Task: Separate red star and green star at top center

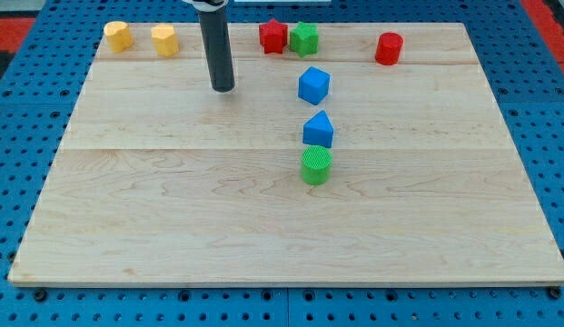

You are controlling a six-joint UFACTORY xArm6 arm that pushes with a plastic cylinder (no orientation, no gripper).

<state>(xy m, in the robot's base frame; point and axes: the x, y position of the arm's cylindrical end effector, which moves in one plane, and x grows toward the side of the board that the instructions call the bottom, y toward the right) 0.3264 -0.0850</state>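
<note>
The red star (273, 36) and the green star (304, 38) sit side by side and touching at the top centre of the wooden board (173, 209), red on the left. My tip (223, 88) rests on the board below and to the left of the red star, well apart from both stars. The rod rises straight up out of the view's top.
Two yellow blocks (118, 35) (164, 40) sit at the top left. A red cylinder (389, 48) sits at the top right. A blue cube (313, 85), a blue triangular block (319, 130) and a green cylinder (316, 166) line up below the green star.
</note>
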